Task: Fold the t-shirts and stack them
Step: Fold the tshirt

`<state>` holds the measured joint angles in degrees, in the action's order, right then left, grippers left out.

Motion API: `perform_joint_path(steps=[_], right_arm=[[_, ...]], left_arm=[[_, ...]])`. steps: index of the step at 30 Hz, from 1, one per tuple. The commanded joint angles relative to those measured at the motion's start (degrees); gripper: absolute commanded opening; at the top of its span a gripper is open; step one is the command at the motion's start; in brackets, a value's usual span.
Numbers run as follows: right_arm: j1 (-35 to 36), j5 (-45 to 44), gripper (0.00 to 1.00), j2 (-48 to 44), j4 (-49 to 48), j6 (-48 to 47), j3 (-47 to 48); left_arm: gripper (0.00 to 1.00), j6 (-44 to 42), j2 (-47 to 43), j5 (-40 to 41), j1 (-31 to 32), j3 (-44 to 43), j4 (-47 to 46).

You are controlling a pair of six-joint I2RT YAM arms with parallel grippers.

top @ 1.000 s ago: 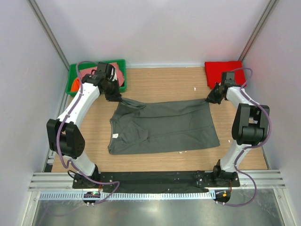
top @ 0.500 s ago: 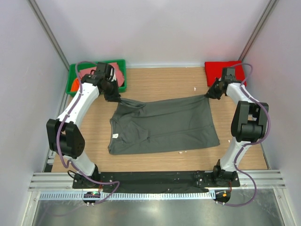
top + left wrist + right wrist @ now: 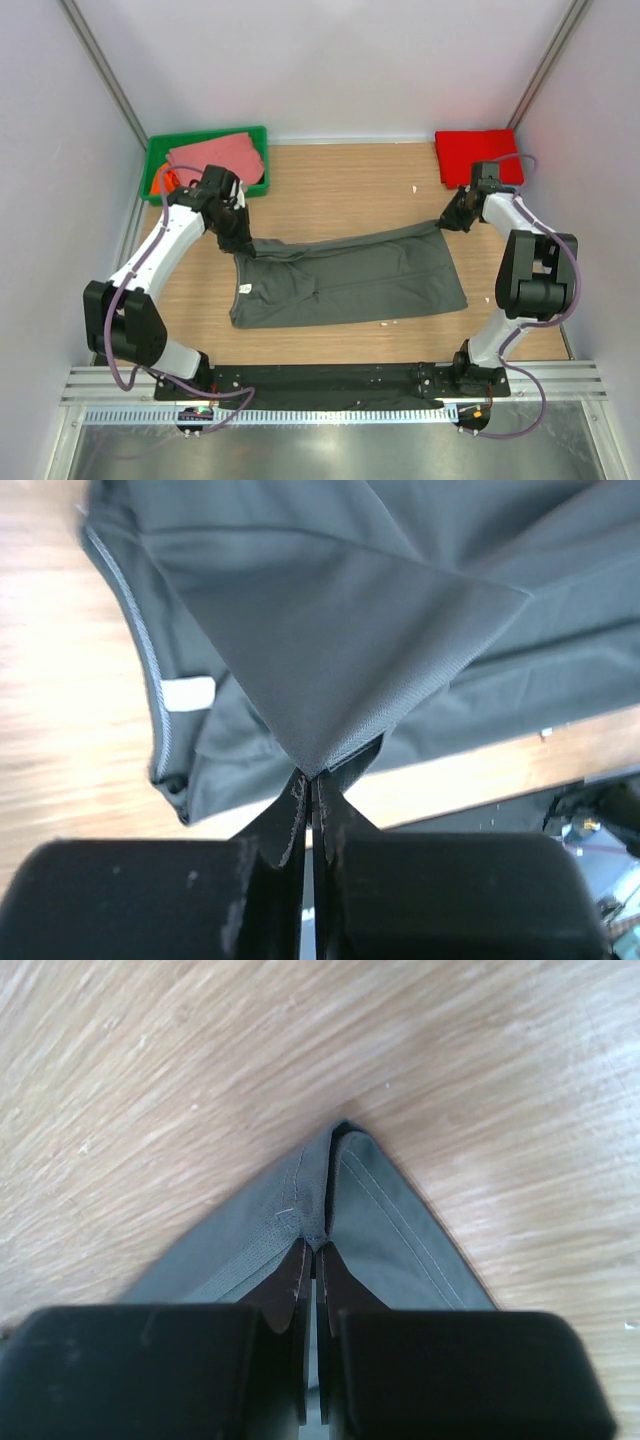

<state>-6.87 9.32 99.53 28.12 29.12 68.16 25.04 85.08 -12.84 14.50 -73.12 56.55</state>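
Both claws had come nearward within a sec, L further than R, folding the far edge over the dark grey t-shirt (image 3: 350,285). Shirt lay on the wood table (image 3: 340,180), long axis L-to-R, its body nearward of both claws, white neck label (image 3: 245,289) just near of L. Left gripper (image 3: 238,238) was pinched tight on a collar-end corner, right gripper (image 3: 446,222) on the stitched hem corner. Cloth: matte, limp, fine-knit. Beyond R sat a folded red t-shirt (image 3: 477,155); beyond L, a green bin (image 3: 205,140) w/ a salmon-pink t-shirt (image 3: 215,155).
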Motion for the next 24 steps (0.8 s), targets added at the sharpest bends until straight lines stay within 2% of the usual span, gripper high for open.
perform_joint_path(steps=[1, 8, 24], right_arm=[[-0.16, -1.94, 0.04, -4.07, 0.27, 0.32, -1.53], [-0.16, -2.64, 0.04, -6.45, 0.89, 0.32, -4.61], [-0.25, -5.19, 0.04, -13.30, 2.99, -0.47, -13.40]], left_arm=[[0.00, 0.36, -2.28, -3.07, 1.58, 1.49, 1.98], [0.00, 1.24, -1.67, -3.07, 3.60, 4.92, 1.89], [0.00, -0.25, 0.53, 0.18, 3.60, 7.64, 3.30]])
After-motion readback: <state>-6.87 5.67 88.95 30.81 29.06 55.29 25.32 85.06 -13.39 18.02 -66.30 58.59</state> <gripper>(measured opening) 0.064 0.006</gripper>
